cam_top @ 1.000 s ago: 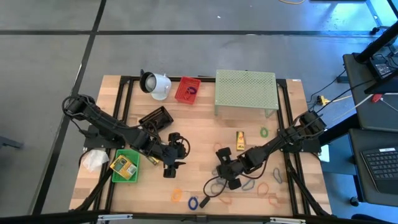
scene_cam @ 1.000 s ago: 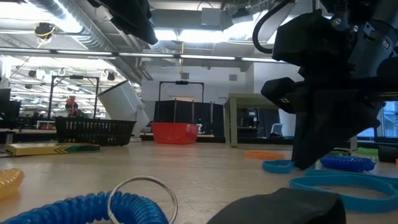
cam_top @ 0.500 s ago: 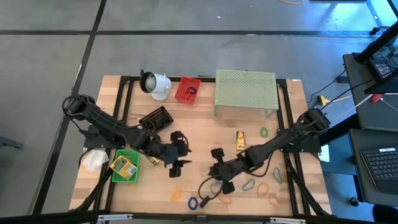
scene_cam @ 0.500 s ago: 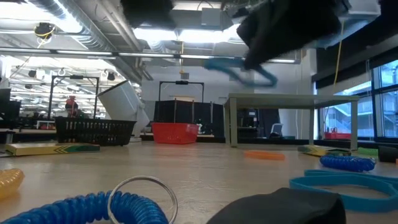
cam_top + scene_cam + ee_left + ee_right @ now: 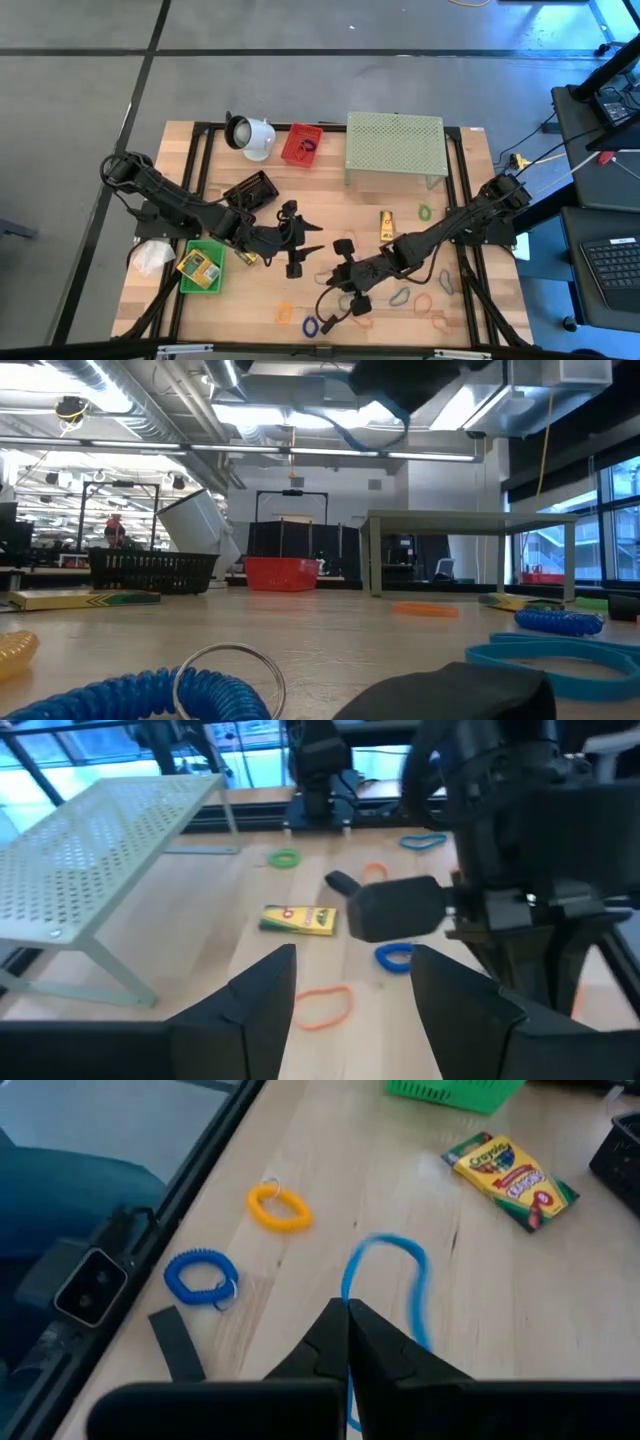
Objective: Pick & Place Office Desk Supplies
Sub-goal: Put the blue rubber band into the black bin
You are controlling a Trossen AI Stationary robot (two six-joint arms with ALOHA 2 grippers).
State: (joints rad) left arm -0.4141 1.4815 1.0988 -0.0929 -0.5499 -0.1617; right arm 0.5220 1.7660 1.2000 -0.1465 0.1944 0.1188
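Observation:
My right gripper (image 5: 340,275) hovers over the table's near middle, shut on a thin blue rubber-band loop (image 5: 392,1285). In the low view the loop (image 5: 352,422) shows high above the tabletop. My left gripper (image 5: 355,1005) is open and empty, just left of the right one (image 5: 300,240). One crayon box (image 5: 297,920) lies flat by the green mesh stand (image 5: 395,148). Another crayon box (image 5: 510,1180) lies beside the green bin (image 5: 203,265). A yellow coil (image 5: 278,1208) and a blue coil (image 5: 202,1275) rest near the table's near edge. My right gripper pinches one end of the blue loop (image 5: 350,1302) between its two shut fingertips (image 5: 335,1330). The fingers slant down toward the table's near left. The rest of the loop sticks out ahead of them, lifted clear of the table.
A red basket (image 5: 301,145), a black basket (image 5: 250,190) and a white cup-shaped object (image 5: 250,135) stand at the far side. More bands (image 5: 420,300) lie near right, an orange one (image 5: 322,1007) and a green one (image 5: 285,859) mid-table. A black clip (image 5: 175,1342) lies by the near edge.
My right gripper has risen off the table with the blue loop, which now hangs clear of the wood, and has moved a little toward the table's left. My left gripper has moved toward the table's right, closer to the right gripper, staying open.

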